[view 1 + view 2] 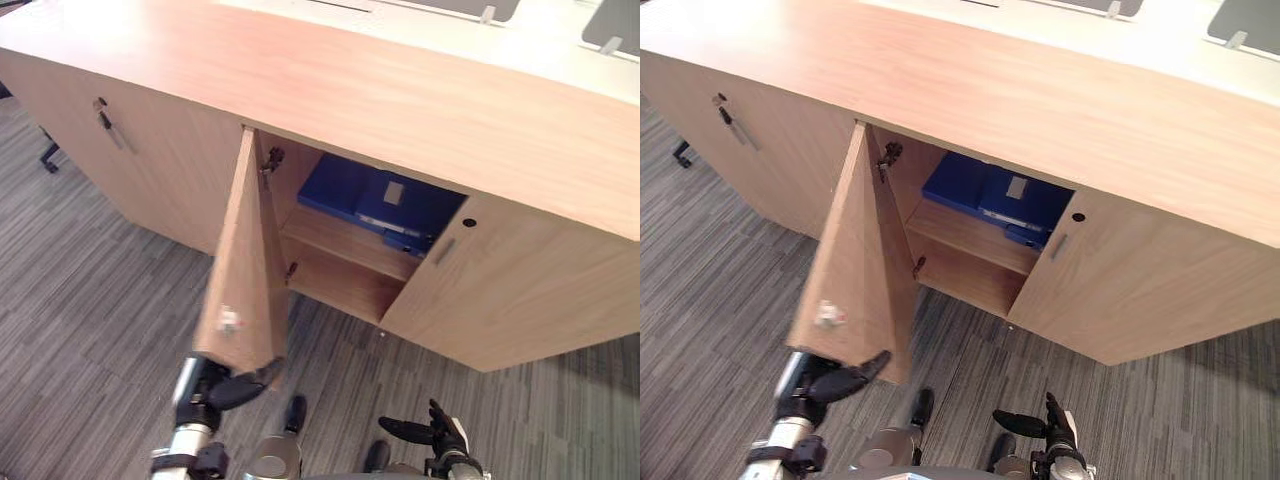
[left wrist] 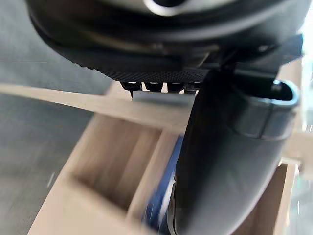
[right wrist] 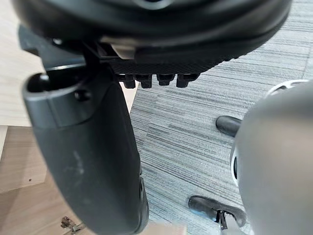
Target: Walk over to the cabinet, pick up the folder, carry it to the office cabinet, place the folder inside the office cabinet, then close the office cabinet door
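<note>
Lying on the upper shelf [image 1: 340, 240] inside the light wooden office cabinet [image 1: 520, 290], the blue plastic folder [image 1: 400, 205] is showing beside the open wooden door [image 1: 245, 280]. The left hand [image 1: 215, 388] is meeting the door's lower corner with its fingers spread open. The right hand [image 1: 432, 432] is hanging open and empty over grey striped carpet [image 3: 186, 127].

you see the wooden cabinet [image 1: 420, 110] standing on the grey striped carpet floor [image 1: 100, 300]. in its open middle compartment there is one wooden shelf [image 1: 345, 245]. on this shelf a blue folder [image 1: 415, 210] with a pale label lies flat, and a second blue folder [image 1: 335, 185] lies touching it on its left side.
</note>
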Controlling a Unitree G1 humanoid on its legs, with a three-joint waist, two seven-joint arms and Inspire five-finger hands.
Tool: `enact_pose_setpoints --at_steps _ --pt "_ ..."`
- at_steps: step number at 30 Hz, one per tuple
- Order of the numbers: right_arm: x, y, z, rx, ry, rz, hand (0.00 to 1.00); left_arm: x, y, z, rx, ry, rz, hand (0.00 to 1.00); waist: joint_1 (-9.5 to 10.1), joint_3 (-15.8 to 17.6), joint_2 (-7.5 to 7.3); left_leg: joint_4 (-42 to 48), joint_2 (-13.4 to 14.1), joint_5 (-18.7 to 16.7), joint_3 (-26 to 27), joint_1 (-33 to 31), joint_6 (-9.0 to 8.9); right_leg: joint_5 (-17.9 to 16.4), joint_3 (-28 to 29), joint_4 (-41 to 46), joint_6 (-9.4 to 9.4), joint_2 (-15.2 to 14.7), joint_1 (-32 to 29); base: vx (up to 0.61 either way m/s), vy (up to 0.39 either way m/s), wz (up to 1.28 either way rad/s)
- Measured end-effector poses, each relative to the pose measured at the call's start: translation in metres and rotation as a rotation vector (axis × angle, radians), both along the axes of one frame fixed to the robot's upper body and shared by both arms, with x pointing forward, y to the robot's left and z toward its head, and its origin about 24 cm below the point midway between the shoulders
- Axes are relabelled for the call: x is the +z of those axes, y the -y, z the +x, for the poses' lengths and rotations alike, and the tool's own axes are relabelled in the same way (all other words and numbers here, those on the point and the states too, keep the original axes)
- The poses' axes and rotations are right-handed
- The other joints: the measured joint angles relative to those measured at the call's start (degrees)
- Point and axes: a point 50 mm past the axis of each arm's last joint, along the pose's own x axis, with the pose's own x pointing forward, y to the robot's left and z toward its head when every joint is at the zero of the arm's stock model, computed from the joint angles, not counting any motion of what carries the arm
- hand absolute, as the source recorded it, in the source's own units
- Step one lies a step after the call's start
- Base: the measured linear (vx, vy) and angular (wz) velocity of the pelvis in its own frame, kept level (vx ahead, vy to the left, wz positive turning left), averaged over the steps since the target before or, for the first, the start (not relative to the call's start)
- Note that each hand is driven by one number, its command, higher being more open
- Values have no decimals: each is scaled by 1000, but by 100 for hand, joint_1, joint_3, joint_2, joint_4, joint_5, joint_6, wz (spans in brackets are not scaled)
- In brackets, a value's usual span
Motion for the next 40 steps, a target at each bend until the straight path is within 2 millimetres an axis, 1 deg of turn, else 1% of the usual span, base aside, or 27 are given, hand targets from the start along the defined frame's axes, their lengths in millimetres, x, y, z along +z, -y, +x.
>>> enact_pose_setpoints --at_steps 1,3,4,6,7,8,9,10,11,12,13,14,16,19,20,23,26,28,29,31,33,35,36,37,38,39,40 --pt "1 -1 2 10 6 0 100 0 6 3 -19 3 -13 100 -28 -3 2 0 11 -3 71 -4 4 1 91 1 1 7 -44 -11 29 -62" --pt "2 -7 6 49 18 -1 100 2 22 22 -87 41 -37 100 -178 -3 2 2 53 -7 328 -39 5 29 400 0 8 50 -213 3 18 -63" --pt "3 -9 7 71 21 -5 100 4 28 32 -114 65 -38 100 -225 -5 1 4 65 -7 464 -49 0 78 546 -1 9 77 -292 17 13 -81" --pt "5 -10 11 96 33 -16 100 13 37 63 -140 133 12 100 -377 -13 -3 29 83 -62 875 -50 3 298 951 -21 11 87 -495 40 21 -92" --pt "5 -10 12 99 36 -18 100 15 37 71 -132 145 27 100 -430 -16 0 30 86 -80 985 -44 5 371 1040 -41 -2 88 -534 75 19 -92" --pt "5 -9 13 100 37 -22 100 19 35 89 -94 172 72 100 -550 -32 8 31 97 -122 1185 -31 9 495 1242 -98 13 105 -599 58 8 -70" --pt "5 -8 12 100 34 -23 100 21 32 95 -71 180 97 100 -601 -34 9 32 103 -129 1260 -21 16 566 1315 -146 14 115 -605 89 9 -81" --pt "6 -8 14 97 37 -26 100 25 26 107 -29 196 160 100 -662 -37 6 33 116 -137 1376 -2 37 674 1459 -220 5 138 -636 64 2 -54" --pt "7 -7 14 94 40 -31 100 27 24 112 -14 203 181 100 -698 -37 6 33 123 -146 1450 8 44 708 1521 -257 4 147 -643 92 2 -58" --pt "8 -6 16 92 46 -34 100 31 17 121 24 214 246 100 -779 -38 8 34 138 -161 1540 29 50 751 1610 -294 4 166 -658 70 -1 -44" --pt "8 -5 16 90 51 -38 100 33 11 129 57 218 300 100 -814 -39 6 34 146 -175 1613 62 59 778 1690 -324 6 186 -655 65 0 -41" --pt "9 -4 16 89 52 -40 100 34 6 133 77 218 337 100 -833 -39 6 34 146 -189 1656 88 59 786 1733 -325 7 201 -655 52 2 -38" --pt "10 -2 17 88 57 -44 100 37 -14 141 172 208 411 100 -906 -41 9 35 184 -236 1827 189 41 799 1888 -325 0 251 -644 31 -2 -38" --pt "10 2 16 66 56 -50 100 39 -29 141 242 195 434 100 -935 -53 24 34 218 -266 1934 246 26 827 2003 -332 -13 279 -649 3 -11 -24" --pt "10 4 15 60 55 -51 100 39 -29 141 243 194 434 100 -933 -54 26 34 221 -268 1934 246 21 831 2003 -339 -17 281 -648 -19 -11 -7" --pt "9 8 13 44 43 -54 100 30 -30 138 237 157 434 100 -936 -67 38 33 225 -275 1937 249 10 882 2005 -420 -36 283 -616 -37 -10 -2" --pt "9 11 11 36 34 -58 100 11 -27 120 210 82 416 100 -948 -110 83 32 223 -271 1927 270 17 884 1994 -452 -37 275 -576 -2 0 2" --pt "9 11 10 32 31 -59 100 -5 -24 102 192 18 396 100 -936 -157 112 32 212 -276 1900 278 10 882 1962 -493 -36 273 -555 1 0 8" --pt "9 11 11 33 32 -58 100 -17 -23 87 181 -38 382 100 -924 -174 130 32 204 -276 1871 283 10 882 1926 -522 -37 275 -519 13 -5 10" --pt "9 11 12 31 36 -59 100 -30 -24 69 171 -103 358 100 -915 -186 145 32 207 -276 1828 303 10 882 1875 -557 -37 277 -454 15 -11 13" --pt "10 14 12 16 38 -63 100 -52 -26 39 155 -224 328 100 -872 -282 170 32 210 -285 1779 318 0 875 1821 -598 -37 279 -396 14 -11 11" --pt "12 17 14 3 50 -72 100 -63 -28 24 146 -292 324 100 -794 -295 185 32 208 -289 1771 354 0 871 1814 -599 -36 278 -361 3 -3 5" --pt "13 21 16 4 58 -83 100 -73 -32 11 148 -357 318 100 -747 -296 185 32 206 -290 1747 388 0 857 1794 -600 -30 275 -319 -13 0 7" --pt "14 22 17 5 61 -87 100 -77 -35 5 155 -383 315 100 -745 -296 184 32 204 -290 1730 401 0 847 1775 -601 -22 273 -296 -33 -3 12" --pt "15 25 19 7 67 -96 100 -84 -40 -6 174 -435 313 100 -748 -301 185 31 198 -290 1691 425 -1 798 1739 -604 13 264 -252 -39 -4 19" --pt "17 28 20 8 72 -106 100 -90 -45 -15 193 -480 312 100 -752 -336 190 31 188 -298 1635 427 -12 763 1683 -608 -3 252 -225 -37 -2 20" --pt "17 30 19 8 72 -111 100 -92 -47 -19 201 -500 310 100 -750 -361 192 31 184 -316 1610 426 -39 753 1656 -609 -3 247 -213 -17 0 15"
